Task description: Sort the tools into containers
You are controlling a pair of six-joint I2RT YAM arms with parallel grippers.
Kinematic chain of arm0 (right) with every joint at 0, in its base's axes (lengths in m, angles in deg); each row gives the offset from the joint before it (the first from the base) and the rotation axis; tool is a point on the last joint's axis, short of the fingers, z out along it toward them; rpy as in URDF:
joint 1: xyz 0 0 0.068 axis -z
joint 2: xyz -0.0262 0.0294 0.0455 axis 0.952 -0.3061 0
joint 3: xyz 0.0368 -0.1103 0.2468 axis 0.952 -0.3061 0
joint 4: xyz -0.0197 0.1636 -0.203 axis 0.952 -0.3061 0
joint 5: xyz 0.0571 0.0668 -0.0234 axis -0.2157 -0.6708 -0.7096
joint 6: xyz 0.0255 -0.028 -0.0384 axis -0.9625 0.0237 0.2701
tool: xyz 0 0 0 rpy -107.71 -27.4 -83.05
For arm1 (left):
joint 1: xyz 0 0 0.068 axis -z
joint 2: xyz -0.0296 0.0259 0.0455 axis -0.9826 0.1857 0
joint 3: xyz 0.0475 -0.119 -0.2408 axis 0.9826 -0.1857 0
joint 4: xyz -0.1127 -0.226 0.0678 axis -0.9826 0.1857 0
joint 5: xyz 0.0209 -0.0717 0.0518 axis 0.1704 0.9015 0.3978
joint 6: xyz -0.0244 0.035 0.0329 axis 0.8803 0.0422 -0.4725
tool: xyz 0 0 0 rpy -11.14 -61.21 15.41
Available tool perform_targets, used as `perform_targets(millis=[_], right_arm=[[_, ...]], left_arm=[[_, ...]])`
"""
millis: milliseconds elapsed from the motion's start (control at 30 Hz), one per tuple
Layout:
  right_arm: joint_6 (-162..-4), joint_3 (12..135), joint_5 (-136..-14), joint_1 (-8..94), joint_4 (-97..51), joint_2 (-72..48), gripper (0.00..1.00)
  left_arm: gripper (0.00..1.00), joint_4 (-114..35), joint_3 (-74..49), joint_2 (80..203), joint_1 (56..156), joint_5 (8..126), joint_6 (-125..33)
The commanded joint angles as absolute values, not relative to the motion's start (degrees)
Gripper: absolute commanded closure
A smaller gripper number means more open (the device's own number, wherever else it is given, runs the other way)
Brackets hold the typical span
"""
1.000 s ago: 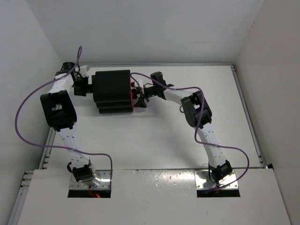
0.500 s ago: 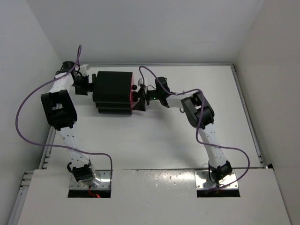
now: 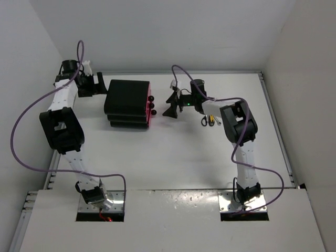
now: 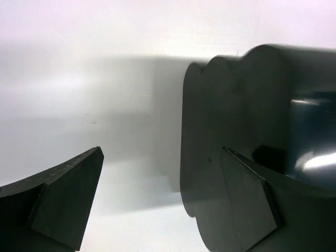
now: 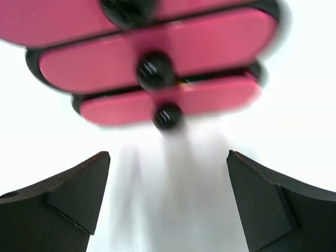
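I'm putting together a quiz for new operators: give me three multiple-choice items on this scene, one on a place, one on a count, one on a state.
1. Where do the tools lie?
A) on the table beside the right arm
B) at its near edge
C) at its far-left corner

2. How many knobs do the pink drawers show?
A) one
B) three
C) five

3. The right gripper is:
A) shut on a knob
B) shut on a tool
C) open and empty

Key: 1 A, the top view shows them by the arm; 2 B, one per drawer front; 3 C, fingers spread, nothing between.
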State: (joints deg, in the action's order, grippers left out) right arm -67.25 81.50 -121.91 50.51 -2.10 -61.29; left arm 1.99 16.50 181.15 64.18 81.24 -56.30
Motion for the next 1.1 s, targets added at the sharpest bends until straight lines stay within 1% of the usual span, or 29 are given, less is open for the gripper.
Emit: perform_targets(millis=[0,100,133,233,267,300,333,367,400,433,467,533,600,633,667,700,733,833,867,1000,1067], right_arm=[[-62.3,78.4,-124.2,54.1,-7.7,-55.6,0.07],[-69.4,76.8,-123.1,55.8,-8.8,-52.8,0.07],[-77.6,76.8,-123.6,56.4,-8.8,-52.8,0.07],[-93.7,78.3,-124.6,57.1,-8.0,-52.8,0.07],[-104.7,76.7,-124.6,57.1,-1.7,-52.1,0.08],[-110.8,75.1,-123.8,57.1,2.8,-52.1,0.12],[-121.1,73.4,-122.8,56.5,7.3,-51.2,0.14],[-125.3,70.9,-121.3,56.4,15.2,-51.2,0.14],[-129.0,70.4,-120.6,55.8,17.6,-51.2,0.15],[-134.5,70.4,-119.8,55.0,19.0,-51.9,0.15],[-136.8,70.4,-117.3,55.0,20.1,-52.4,0.17],[-142.6,70.4,-113.3,54.4,22.7,-54.6,0.17],[-147.8,72.7,-112.7,54.4,21.8,-57.7,0.21],[-151.9,72.7,-112.2,54.4,25.2,-61.1,0.23],[-160.9,72.7,-111.4,54.4,32.4,-62.8,0.25],[-164.2,72.7,-110.4,54.4,34.1,-64.1,0.29],[-165.9,73.5,-109.9,54.4,34.1,-65.1,0.29],[-167.4,74.2,-108.2,53.9,32.9,-66.8,0.36],[-170.2,74.2,-107.7,53.4,33.5,-67.6,0.36],[-174.9,76.3,-106.2,52.8,36.8,-71.8,0.43],[-176.6,78.6,-106.2,52.2,38.7,-74.2,0.43]], left_arm=[[0.0,-3.8,13.8,171.1,63.5,77.0,-54.2],[0.0,-5.2,11.7,165.4,63.5,77.5,-55.3],[0.0,-5.2,11.0,163.8,64.0,78.5,-56.3],[0.0,-5.2,8.2,158.3,66.6,78.5,-60.4],[0.0,-5.2,7.3,156.5,67.3,79.2,-61.0],[0.0,-4.7,5.9,155.9,68.6,79.2,-61.7],[0.0,-4.7,5.3,155.9,69.1,78.5,-61.7],[0.0,-4.1,4.8,155.9,69.1,78.5,-61.7],[0.0,-4.1,3.8,155.4,69.8,78.5,-62.2],[0.0,-4.1,3.8,155.4,70.3,78.5,-62.2],[0.0,-4.1,3.0,154.7,70.3,78.5,-61.7],[0.0,-4.7,2.4,154.2,71.6,78.5,-60.9],[0.0,-4.7,2.4,154.1,72.7,79.2,-60.9],[0.0,-5.2,1.8,154.1,73.8,79.2,-60.9],[0.0,-5.2,1.8,154.1,74.4,79.2,-60.9],[0.0,-5.2,1.8,154.8,74.9,78.7,-60.9],[0.0,-5.2,1.8,154.8,75.6,78.2,-60.9],[0.0,-5.2,1.8,155.3,76.7,77.6,-60.9],[0.0,-5.2,1.8,155.9,76.7,77.1,-60.9],[0.0,-5.2,1.8,156.4,78.1,77.1,-60.9],[0.0,-5.7,1.8,157.0,78.6,76.5,-60.9]])
